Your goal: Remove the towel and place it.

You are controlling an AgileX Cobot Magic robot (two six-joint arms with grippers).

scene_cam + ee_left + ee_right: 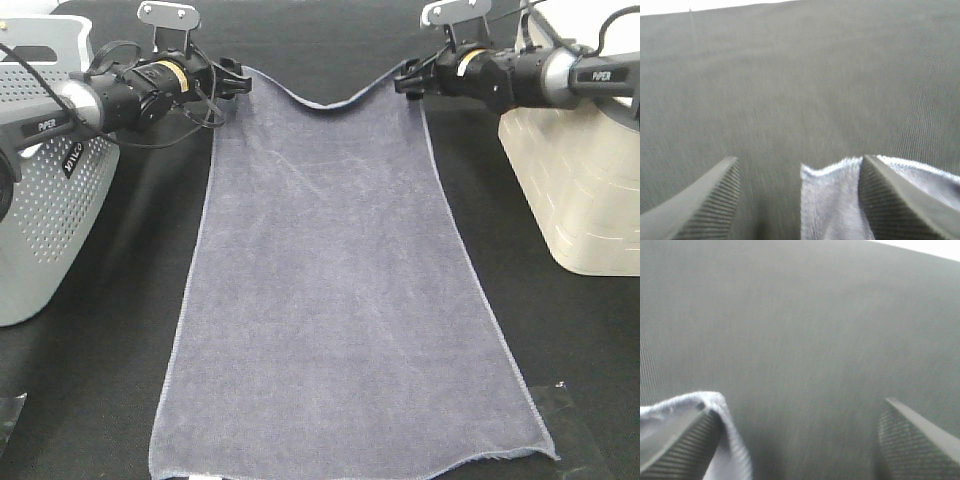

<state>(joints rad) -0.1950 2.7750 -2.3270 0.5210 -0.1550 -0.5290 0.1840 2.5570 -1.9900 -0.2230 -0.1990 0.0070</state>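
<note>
We see the towel point(335, 290), a long grey-lavender terry rectangle with a pale stitched hem, spread flat along the black ribbed tabletop point(110, 380), widening toward six o'clock, its far edge sagging at twelve. The left gripper point(240, 82) at eleven o'clock and right gripper point(405, 78) at one o'clock both stand spread wide, a towel corner draped against one grooved finger point(890, 205) of each. A perforated grey basket point(50, 210) sits at nine, a cream bin point(580, 190) at three.

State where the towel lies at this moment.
In the exterior high view the towel lies spread flat along the middle of the black table, between the grey basket and the cream bin.
</note>
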